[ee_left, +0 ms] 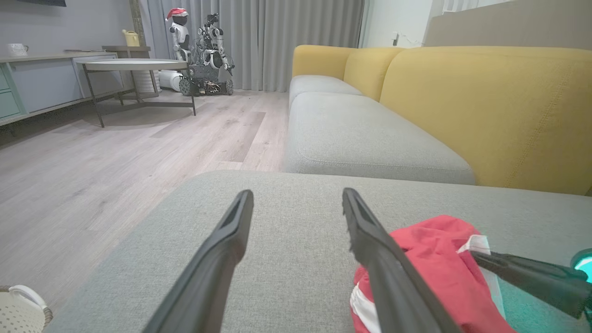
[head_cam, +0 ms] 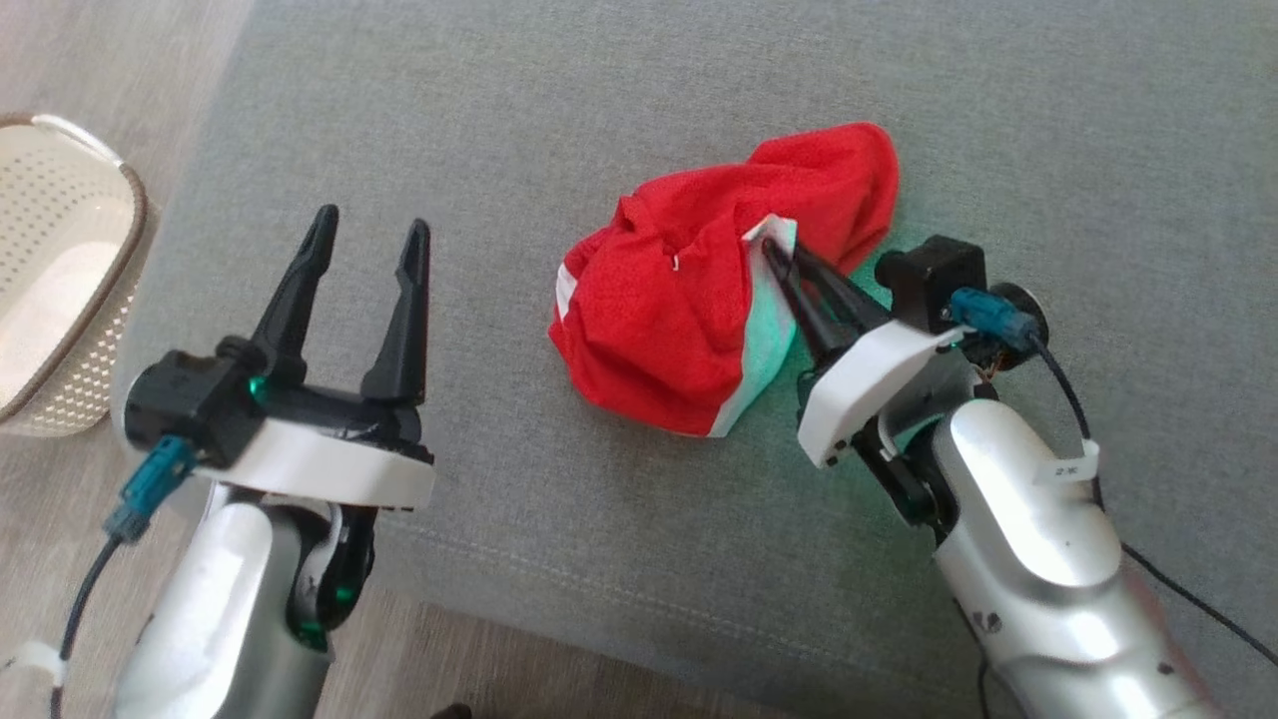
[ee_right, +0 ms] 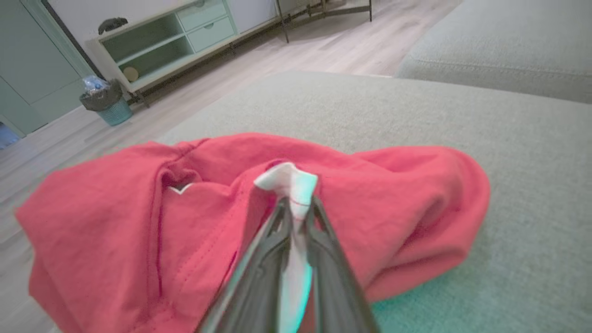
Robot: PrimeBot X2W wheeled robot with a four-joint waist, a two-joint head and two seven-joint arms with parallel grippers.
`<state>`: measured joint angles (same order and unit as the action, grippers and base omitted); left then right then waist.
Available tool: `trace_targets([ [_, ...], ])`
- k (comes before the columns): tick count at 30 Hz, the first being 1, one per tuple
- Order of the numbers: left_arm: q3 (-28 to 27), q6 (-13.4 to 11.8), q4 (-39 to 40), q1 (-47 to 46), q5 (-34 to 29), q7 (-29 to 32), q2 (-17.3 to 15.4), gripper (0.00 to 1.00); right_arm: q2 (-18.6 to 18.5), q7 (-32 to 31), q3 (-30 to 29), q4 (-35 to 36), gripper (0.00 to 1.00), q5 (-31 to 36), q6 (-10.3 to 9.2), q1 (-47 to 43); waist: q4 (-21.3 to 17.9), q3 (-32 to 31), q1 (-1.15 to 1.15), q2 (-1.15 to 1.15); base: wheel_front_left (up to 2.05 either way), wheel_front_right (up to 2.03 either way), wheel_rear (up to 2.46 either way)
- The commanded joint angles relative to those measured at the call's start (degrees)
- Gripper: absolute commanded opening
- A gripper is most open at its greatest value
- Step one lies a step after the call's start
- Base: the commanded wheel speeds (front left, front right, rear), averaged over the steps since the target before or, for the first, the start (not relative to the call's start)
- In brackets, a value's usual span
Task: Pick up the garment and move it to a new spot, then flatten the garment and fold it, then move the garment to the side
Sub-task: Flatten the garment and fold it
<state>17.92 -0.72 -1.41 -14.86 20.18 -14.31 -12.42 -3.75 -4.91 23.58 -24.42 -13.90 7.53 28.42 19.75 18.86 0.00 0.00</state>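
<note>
The garment (head_cam: 689, 300) is red with white side stripes and lies crumpled on the grey cushion. My right gripper (head_cam: 774, 245) comes in from the lower right and is shut on a white strip of it. The right wrist view shows that white fold (ee_right: 291, 182) pinched between the two dark fingers, with the red garment (ee_right: 115, 217) bunched around them. My left gripper (head_cam: 371, 232) hovers open well to the left of the garment with nothing between its fingers. In the left wrist view the garment (ee_left: 434, 259) lies at the lower right, behind my open left gripper (ee_left: 298, 199).
A perforated cream basket (head_cam: 50, 290) stands at the far left beside the grey cushion (head_cam: 639, 100), on the wooden floor. The cushion's front edge (head_cam: 649, 649) runs close under my arms. A yellow sofa backrest (ee_left: 485, 106) rises behind another grey seat.
</note>
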Motion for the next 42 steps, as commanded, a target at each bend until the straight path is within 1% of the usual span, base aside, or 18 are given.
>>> trace_targets([
  [1, -3.32, 0.39, 1.37, -1.86, -0.71, -0.69, -0.77, 1.00, 0.88, 1.36, 1.31, 1.94, 0.00, -0.51, -0.04, 1.83, -0.49, -0.10, 0.00, 0.00, 0.00, 0.00, 0.00],
  [6, -5.21, 1.40, 1.10, -1.10, -1.92, -0.69, -0.13, 1.00, 0.88, 3.21, 0.75, 5.42, 0.00, -0.82, -0.04, 1.55, -2.89, -0.67, 0.00, 0.00, 0.00, 0.00, 0.00],
  [10, -6.18, 2.16, 0.92, -0.62, -2.82, -0.69, 0.02, 1.00, 0.88, 3.62, -2.08, 9.94, 0.00, -0.67, -0.04, -0.51, -5.58, -1.09, 0.00, 0.00, 0.00, 0.00, 0.00],
  [14, -6.77, 2.76, 0.87, -0.22, -3.41, -0.69, -0.12, 1.00, 0.88, 3.69, -7.42, 15.04, 0.00, -1.14, -0.04, -4.03, -8.35, -1.11, 0.00, 0.00, 0.00, 0.00, 0.00],
  [15, -6.77, 2.76, 0.87, -0.22, -3.41, -0.69, -0.12, 1.00, 0.88, 3.69, -7.42, 15.04, 0.00, -1.14, -0.04, -4.03, -8.35, -1.11, 0.00, 0.00, 0.00, 0.00, 0.00],
  [16, -6.85, 2.93, 0.84, -0.18, -3.53, -0.69, -0.17, 1.00, 0.88, 3.55, -9.00, 16.15, 0.00, -1.37, -0.04, -5.12, -8.95, -1.06, 0.00, 0.00, 0.00, 0.00, 0.00],
  [18, -6.94, 3.23, 0.84, -0.11, -3.71, -0.69, -0.25, 1.00, 0.88, 3.58, -12.43, 18.23, 0.00, -1.81, -0.04, -7.26, -10.13, -0.80, 0.00, 0.00, 0.00, 0.00, 0.00],
  [19, -6.98, 3.39, 0.82, -0.11, -3.96, -0.69, -0.35, 1.00, 0.88, 3.67, -16.38, 19.50, 0.00, -2.50, -0.04, -9.51, -11.15, -0.57, 0.00, 0.00, 0.00, 0.00, 0.00],
  [21, -6.98, 3.57, 0.84, -0.17, -4.13, -0.69, -0.47, 1.00, 0.88, 3.84, -20.05, 19.91, 0.00, -3.47, -0.04, -11.50, -12.01, -0.15, 0.00, 0.00, 0.00, 0.00, 0.00],
  [24, -6.93, 3.82, 0.83, -0.26, -4.27, -0.69, -0.64, 1.00, 0.88, 4.13, -24.16, 18.34, 0.00, -5.26, -0.04, -13.75, -13.07, 0.44, 0.00, 0.00, 0.00, 0.00, 0.00],
  [28, -7.04, 4.01, 0.85, -0.34, -4.44, -0.69, -0.95, 1.00, 0.88, 5.09, -25.81, 14.53, 0.00, -7.88, -0.04, -14.53, -14.23, 1.01, 0.00, 0.00, 0.00, 0.00, 0.00],
  [29, -7.06, 4.05, 0.87, -0.36, -4.51, -0.69, -1.03, 1.00, 0.88, 5.38, -25.89, 13.61, 0.29, -8.07, -0.04, -14.46, -14.46, 1.07, 0.00, 0.00, 0.00, 0.00, 0.00],
  [30, -7.07, 4.07, 0.93, -0.38, -4.62, -0.69, -1.09, 1.00, 0.88, 5.80, -25.92, 12.95, 0.93, -7.98, -0.04, -14.27, -14.65, 1.11, 0.00, 0.00, 0.00, 0.00, 0.00],
  [31, -7.11, 4.06, 1.01, -0.35, -4.71, -0.69, -1.13, 1.00, 0.88, 6.30, -25.84, 12.55, 1.00, -7.96, -0.04, -14.04, -14.85, 1.10, 0.00, 0.00, 0.00, 0.00, 0.00],
  [33, -7.30, 3.94, 1.22, -0.15, -4.88, -0.69, -1.24, 1.00, 0.88, 7.49, -25.55, 12.59, 1.00, -7.20, -0.04, -13.62, -15.27, 0.95, 0.00, 0.00, 0.00, 0.00, 0.00],
  [36, -7.65, 3.59, 1.47, 0.55, -5.05, -0.69, -1.31, 1.00, 0.88, 8.00, -25.40, 13.75, 1.00, -4.21, -0.04, -13.79, -15.72, 0.46, 0.00, 0.00, 0.00, 0.00, 0.00],
  [39, -7.98, 3.15, 1.58, 1.53, -5.13, -0.69, -1.34, 1.00, 0.88, 7.38, -25.53, 16.46, 1.00, -1.03, -0.04, -14.75, -15.94, -0.30, 0.00, 0.00, 0.00, 0.00, 0.00],
  [42, -8.51, 2.52, 1.98, 2.58, -5.45, -0.69, -1.48, 1.00, 0.88, 6.61, -25.48, 20.60, 1.00, 1.89, -0.04, -16.05, -16.16, -1.23, 0.00, 0.00, 0.00, 0.00, 0.00],
])
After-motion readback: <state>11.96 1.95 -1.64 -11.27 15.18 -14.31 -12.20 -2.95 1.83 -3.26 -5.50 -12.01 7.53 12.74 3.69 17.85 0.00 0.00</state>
